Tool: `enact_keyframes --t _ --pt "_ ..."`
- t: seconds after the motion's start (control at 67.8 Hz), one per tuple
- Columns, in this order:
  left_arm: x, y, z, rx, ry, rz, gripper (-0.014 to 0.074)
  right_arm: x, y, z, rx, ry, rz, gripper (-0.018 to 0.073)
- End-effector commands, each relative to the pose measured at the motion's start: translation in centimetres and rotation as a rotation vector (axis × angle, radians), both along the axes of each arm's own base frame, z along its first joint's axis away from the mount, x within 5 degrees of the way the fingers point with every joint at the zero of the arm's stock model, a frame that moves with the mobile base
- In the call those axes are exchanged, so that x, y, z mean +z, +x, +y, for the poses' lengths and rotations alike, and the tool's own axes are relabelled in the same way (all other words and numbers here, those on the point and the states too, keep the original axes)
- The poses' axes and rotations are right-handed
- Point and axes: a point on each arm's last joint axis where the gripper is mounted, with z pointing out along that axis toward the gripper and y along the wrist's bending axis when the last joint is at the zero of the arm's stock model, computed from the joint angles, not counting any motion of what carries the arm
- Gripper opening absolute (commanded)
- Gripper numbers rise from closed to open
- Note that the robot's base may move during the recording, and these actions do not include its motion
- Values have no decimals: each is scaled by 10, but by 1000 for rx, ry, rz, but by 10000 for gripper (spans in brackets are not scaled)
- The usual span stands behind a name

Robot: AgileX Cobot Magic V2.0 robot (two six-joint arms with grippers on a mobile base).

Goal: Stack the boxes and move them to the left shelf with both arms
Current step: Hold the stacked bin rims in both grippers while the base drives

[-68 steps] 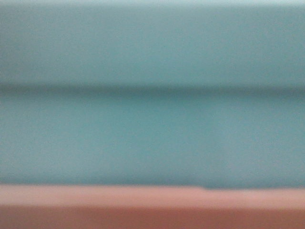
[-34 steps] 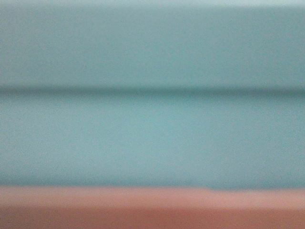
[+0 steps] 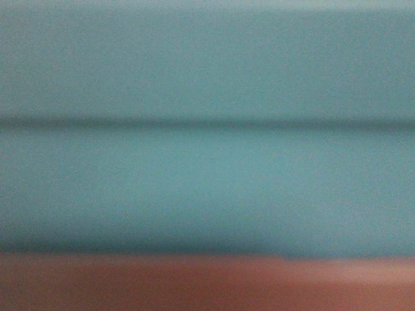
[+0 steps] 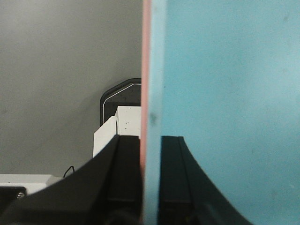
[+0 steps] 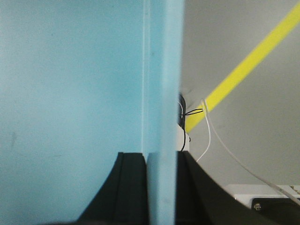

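Note:
The light blue box (image 3: 207,181) fills the front view up close and blurred, with the salmon pink box (image 3: 194,285) as a strip along the bottom. In the left wrist view my left gripper (image 4: 150,138) is shut on the two nested side walls, the pink box (image 4: 146,70) outside and the blue box (image 4: 225,93) inside. On the other side my right gripper (image 5: 161,154) is shut on the blue box's (image 5: 70,84) wall; no pink shows there. The left shelf is out of view.
Grey floor lies beyond both grippers. A yellow floor line (image 5: 248,65) and thin white cables (image 5: 206,140) run to the right. A white block (image 4: 126,119) and a black rounded part (image 4: 119,96) sit beyond the left gripper.
The boxes hold the same place in the front view. The pink strip and the blue just above it have turned darker.

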Motion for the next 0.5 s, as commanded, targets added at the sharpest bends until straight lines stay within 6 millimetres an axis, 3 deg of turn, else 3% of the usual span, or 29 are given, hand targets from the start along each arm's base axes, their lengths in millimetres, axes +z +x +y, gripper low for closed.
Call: enact_keyframes --t 0.0,0.487 --pt "17 -12 3 2 -32 45 -12 15 -7 -2 10 33 0 56" --pt "17 -12 2 2 -34 44 -12 15 -6 -2 11 25 -9 56"
